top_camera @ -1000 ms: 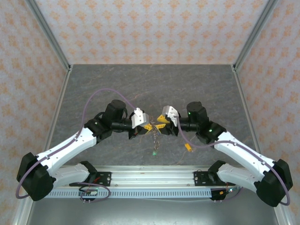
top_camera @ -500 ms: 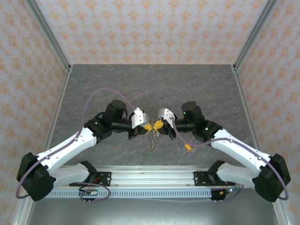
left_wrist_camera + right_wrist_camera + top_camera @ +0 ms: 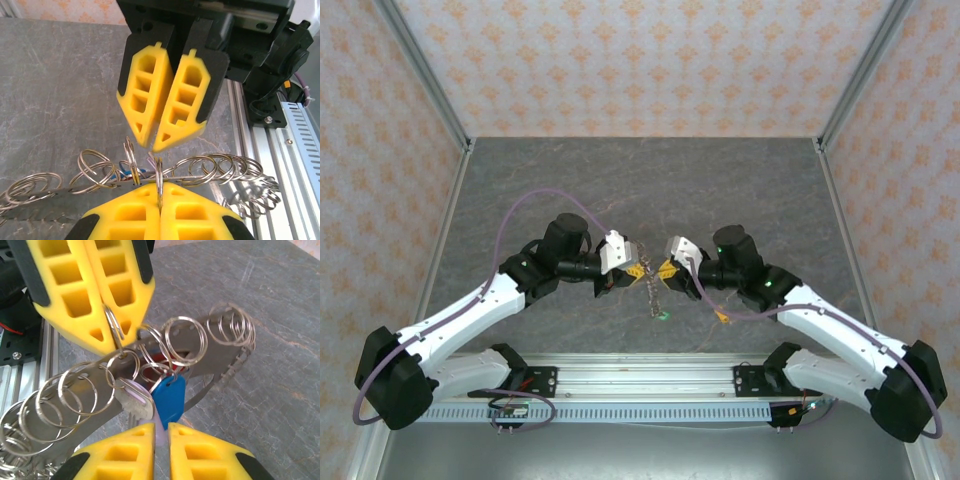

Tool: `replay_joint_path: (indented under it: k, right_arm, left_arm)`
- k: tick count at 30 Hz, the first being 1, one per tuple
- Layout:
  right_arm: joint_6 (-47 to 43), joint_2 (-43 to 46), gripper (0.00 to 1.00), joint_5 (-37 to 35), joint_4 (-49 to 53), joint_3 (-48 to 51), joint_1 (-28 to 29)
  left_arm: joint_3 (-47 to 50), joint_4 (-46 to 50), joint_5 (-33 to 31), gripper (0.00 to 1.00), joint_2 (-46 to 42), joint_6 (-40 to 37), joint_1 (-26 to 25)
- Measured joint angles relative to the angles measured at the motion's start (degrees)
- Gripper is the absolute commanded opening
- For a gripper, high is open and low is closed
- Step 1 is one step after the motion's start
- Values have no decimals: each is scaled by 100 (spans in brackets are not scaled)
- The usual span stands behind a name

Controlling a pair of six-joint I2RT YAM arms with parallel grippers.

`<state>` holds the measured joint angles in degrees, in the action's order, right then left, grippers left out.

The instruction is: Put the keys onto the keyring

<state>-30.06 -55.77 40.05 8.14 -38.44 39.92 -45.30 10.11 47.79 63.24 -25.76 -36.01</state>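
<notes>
The keyring point(image 3: 648, 287) is a thin grey metal band carrying several split rings, and it hangs between my two grippers above the table's middle. My left gripper point(image 3: 638, 270) point(image 3: 160, 186) is shut on one split ring point(image 3: 160, 172) of the band point(image 3: 50, 192). My right gripper point(image 3: 663, 268) point(image 3: 161, 427) faces it, part open around a lavender key point(image 3: 161, 432). A blue key point(image 3: 168, 399) and a silver key blade point(image 3: 132, 397) dangle just above those fingers, with a red key point(image 3: 158, 358) behind them. A green key point(image 3: 662, 315) hangs lowest.
The grey stone-patterned table point(image 3: 640, 190) stretches behind the grippers, boxed in by patterned walls. An aluminium rail point(image 3: 640, 380) point(image 3: 300, 130) runs along the near edge. A yellow object lies on the table near the right arm's cable.
My right gripper moved in toward the left one and narrowed its jaws, then drew slightly back right. The hanging green key swung to the right. The left arm stayed still.
</notes>
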Motion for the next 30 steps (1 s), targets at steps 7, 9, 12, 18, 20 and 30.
replay_joint_path:
  k: [7,9,12,18,20,30]
  right_arm:
    - [111,175,15,376,-393,2,2]
    - [140,109,15,503,-448,2,2]
    - [160,-94,14,693,-501,-2,35]
    - [201,-391,12,752,-625,-2,94]
    - [251,-389,13,750,-719,-2,94]
    - [188,-118,14,271,-538,-2,109]
  left_arm:
    - [-59,105,-46,0,4,-175,-74]
    - [-76,107,-44,0,24,-181,-74]
    - [-79,107,-44,0,55,-179,-74]
    - [-87,160,-11,0,85,-181,-74]
    - [-142,219,28,0,144,-201,-74]
    - [-236,378,-48,0,256,-286,-74]
